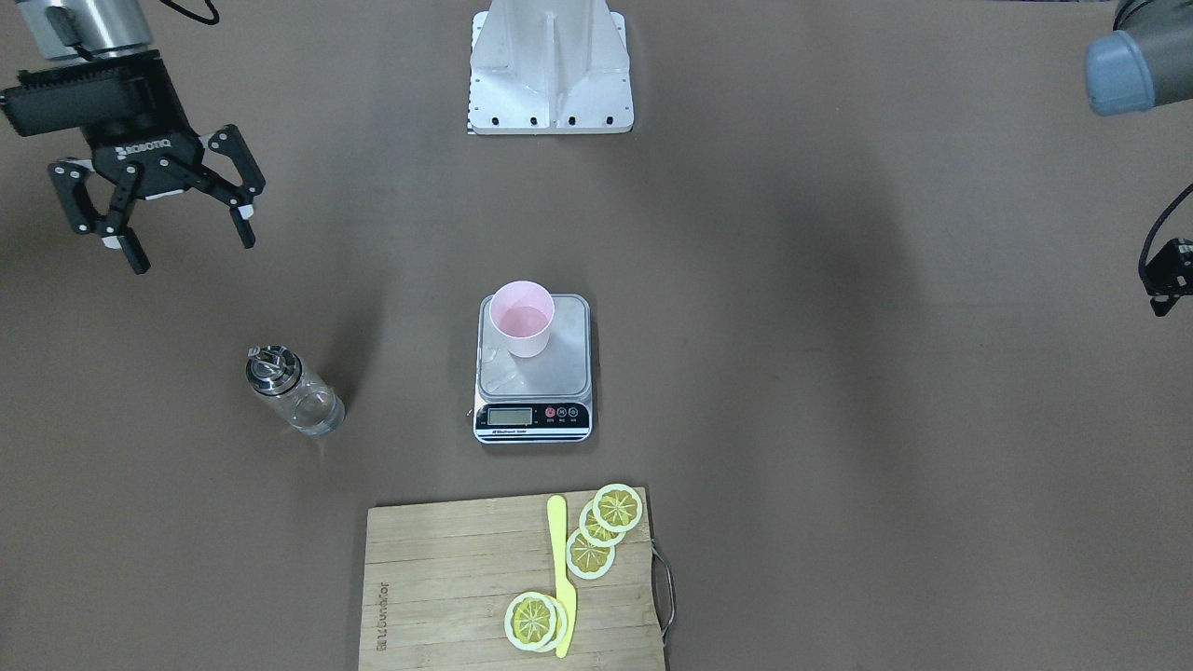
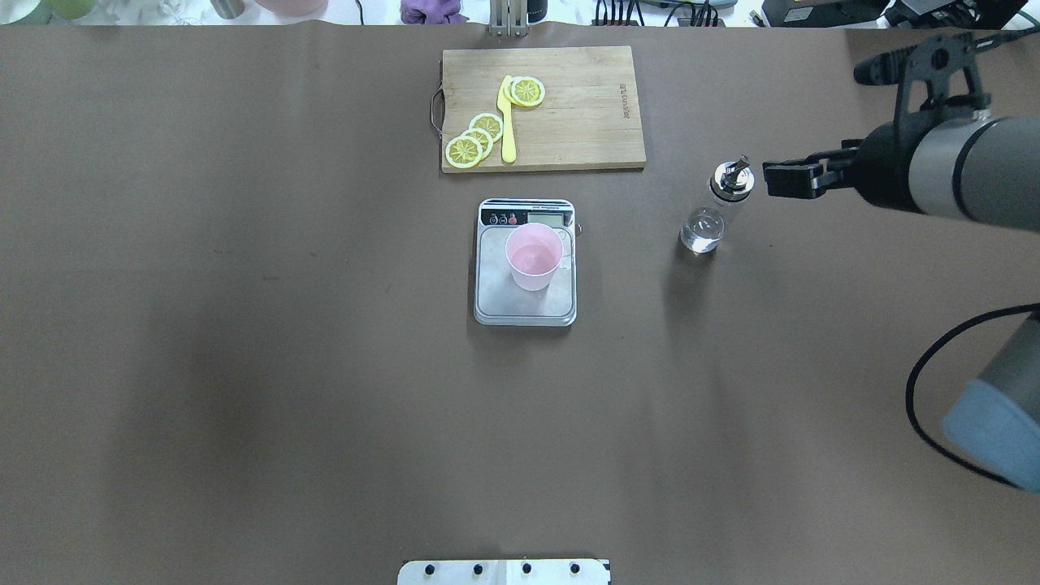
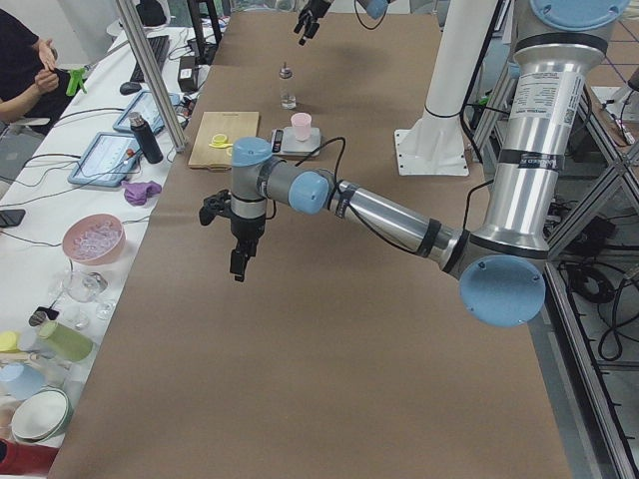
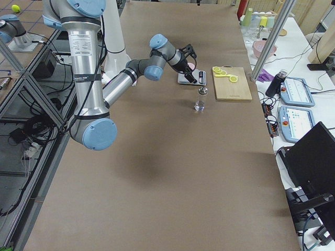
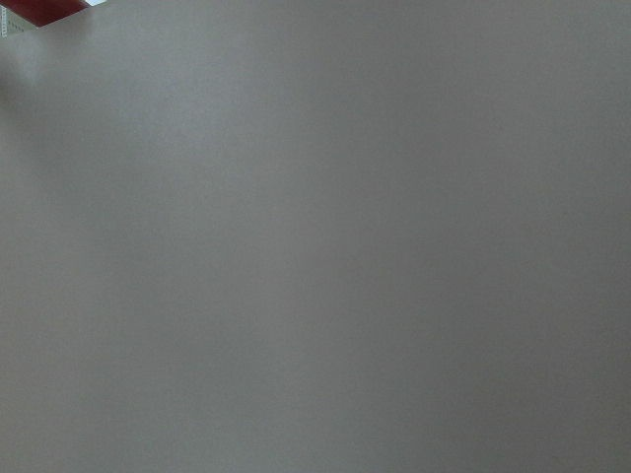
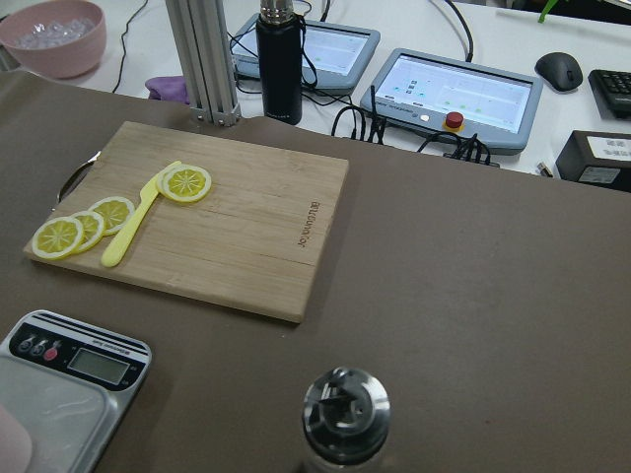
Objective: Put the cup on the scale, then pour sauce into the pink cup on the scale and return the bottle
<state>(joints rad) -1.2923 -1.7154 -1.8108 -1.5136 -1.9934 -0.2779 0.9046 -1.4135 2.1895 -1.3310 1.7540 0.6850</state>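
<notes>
The pale pink cup (image 1: 522, 319) stands upright on the scale's steel platform (image 1: 559, 368), toward the robot's side of it; both also show from overhead, the cup (image 2: 534, 257) on the scale (image 2: 525, 309). The clear glass bottle (image 1: 294, 391) with its silver pourer cap stands upright on the table, apart from the scale. My right gripper (image 1: 193, 250) hangs open and empty above the table, behind the bottle (image 2: 715, 210). The right wrist view looks down on the bottle's cap (image 6: 345, 412). My left gripper (image 1: 1165, 275) also hangs empty above the table; I cannot tell whether it is open or closed.
A wooden cutting board (image 1: 447, 578) with lemon slices (image 1: 606, 522) and a yellow knife (image 1: 561, 573) lies beyond the scale. The robot's white base (image 1: 550, 70) stands at the near edge. Tablets (image 6: 454, 94) and a black flask (image 6: 281, 59) sit past the table.
</notes>
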